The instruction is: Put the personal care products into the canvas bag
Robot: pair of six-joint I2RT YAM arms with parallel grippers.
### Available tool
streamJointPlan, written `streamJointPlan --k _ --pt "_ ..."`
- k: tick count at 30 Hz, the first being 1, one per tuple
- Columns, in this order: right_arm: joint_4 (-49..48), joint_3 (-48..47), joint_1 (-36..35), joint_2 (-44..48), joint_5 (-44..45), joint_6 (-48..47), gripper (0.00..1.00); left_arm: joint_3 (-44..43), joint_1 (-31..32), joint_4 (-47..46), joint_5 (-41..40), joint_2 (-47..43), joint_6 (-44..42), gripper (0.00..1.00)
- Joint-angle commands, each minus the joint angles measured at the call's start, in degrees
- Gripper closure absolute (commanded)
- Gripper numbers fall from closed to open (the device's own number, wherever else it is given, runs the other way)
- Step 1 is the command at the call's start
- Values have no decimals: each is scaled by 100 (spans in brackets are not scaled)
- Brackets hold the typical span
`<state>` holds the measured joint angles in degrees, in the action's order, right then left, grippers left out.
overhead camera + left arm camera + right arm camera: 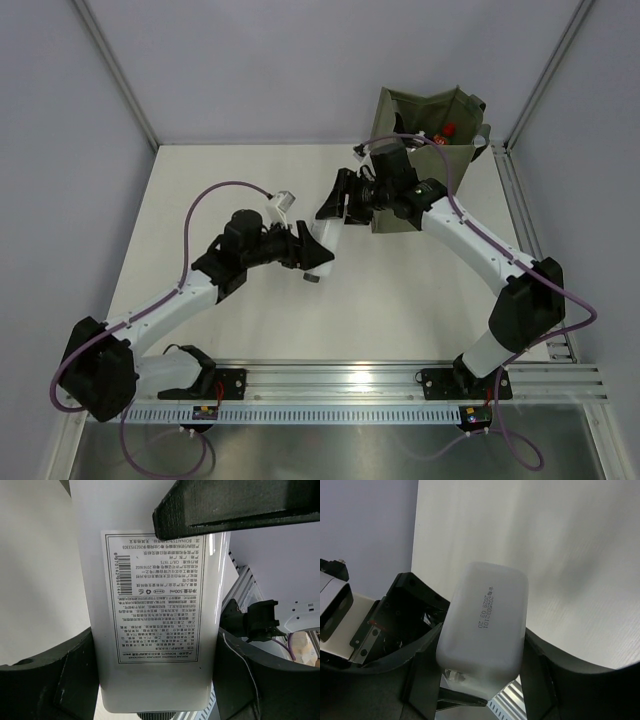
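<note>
One product in transfer: the flat white bottle (324, 242) is held off the bench (250, 330) near its centre, cap end toward the near edge.
Left gripper (311, 256): closed on the labelled body just above the cap; both fingers (55, 680) are pressed to the bottle's sides.
Right gripper (338, 210): closed on the base end, where a date code is printed; a finger (427, 675) is seen on either side.
Reason for double hold: a handover is judged to be under way, since the bag is within reach of the right arm only.
Canvas bag (400, 110): stood upright and open at the far right corner, well apart from the bottle.
Bag contents: a red-capped bottle (449, 130) is visible inside.
Next requirement: release by the left fingers is judged necessary before carriage.
</note>
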<state>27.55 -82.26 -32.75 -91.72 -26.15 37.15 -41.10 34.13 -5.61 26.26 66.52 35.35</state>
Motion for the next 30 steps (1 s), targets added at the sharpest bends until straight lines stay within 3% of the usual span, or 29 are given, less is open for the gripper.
streamJointPlan --k 1,2,4,5,7,8,20,30 --pt "-610 -36 -161 278 -1268 223 81 -697 103 -1136 151 106 -55 86" --pt "-645 -27 -170 286 -1330 197 92 -724 120 -1110 169 141 -64 82" --pt "-742 -10 -170 313 -1436 127 100 -724 138 -1101 178 186 -46 72" --pt "-777 25 -161 348 -1480 74 100 -715 138 -1101 169 194 -37 55" --pt "-856 52 -144 383 -1602 3 100 -680 138 -1118 169 195 -37 39" --pt "-891 87 -135 418 -1656 -6 100 -671 138 -1127 169 195 -37 2" --pt "-1287 123 295 594 -2245 65 100 -557 147 -1092 327 89 -107 1" --pt "-1271 -246 1033 577 -2764 30 100 -785 147 -283 397 -332 -582 1"
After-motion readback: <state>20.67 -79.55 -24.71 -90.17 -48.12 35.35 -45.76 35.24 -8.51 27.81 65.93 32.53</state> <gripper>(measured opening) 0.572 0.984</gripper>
